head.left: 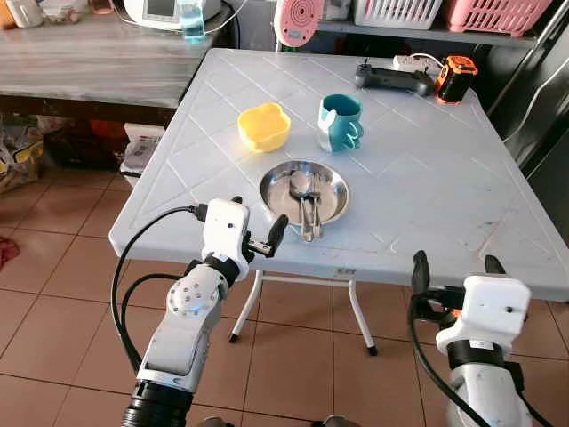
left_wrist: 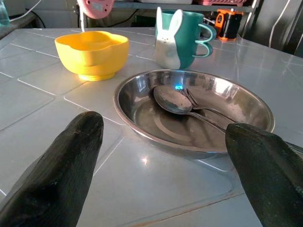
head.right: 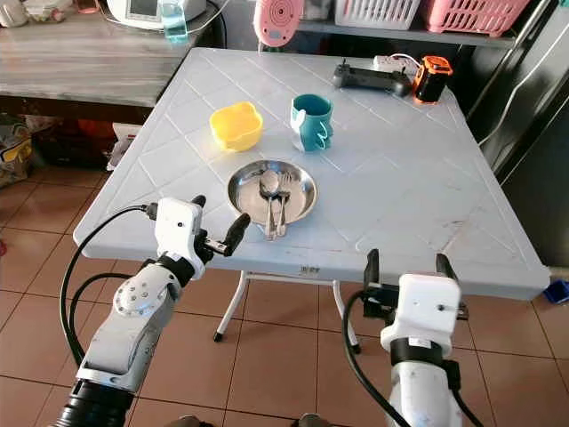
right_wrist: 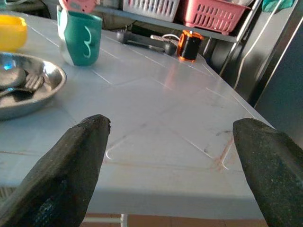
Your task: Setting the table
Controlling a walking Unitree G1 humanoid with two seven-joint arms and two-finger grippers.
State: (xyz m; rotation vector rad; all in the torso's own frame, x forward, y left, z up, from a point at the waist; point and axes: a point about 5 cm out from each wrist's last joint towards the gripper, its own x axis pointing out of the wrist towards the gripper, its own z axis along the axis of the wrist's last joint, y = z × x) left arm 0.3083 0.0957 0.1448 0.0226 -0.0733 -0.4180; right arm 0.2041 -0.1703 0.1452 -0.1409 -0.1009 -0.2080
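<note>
The left gripper [head.left: 257, 233] sits in the lower left of the left eye view at the near edge of the table [head.left: 427, 178], its two black fingers [left_wrist: 57, 175] spread wide apart and holding nothing. Just beyond those open jaws, a little right of them in the frame, lies the steel plate [head.left: 304, 191], with a spoon [head.left: 300, 189] and a fork [head.left: 316, 200] lying side by side in it, their handles pointing toward the near table edge. Farther up the frame stand the yellow bowl [head.left: 264, 126] and, to its right, the teal mug [head.left: 340, 122] with a rabbit figure on its side. The right gripper [head.left: 455, 271] hovers at the lower right, just off the table's near edge, jaws likewise wide apart and empty, well apart from the plate. At the upper right of the table lie a black tool [head.left: 396, 79] and an orange-and-black battery [head.left: 455, 78].
</note>
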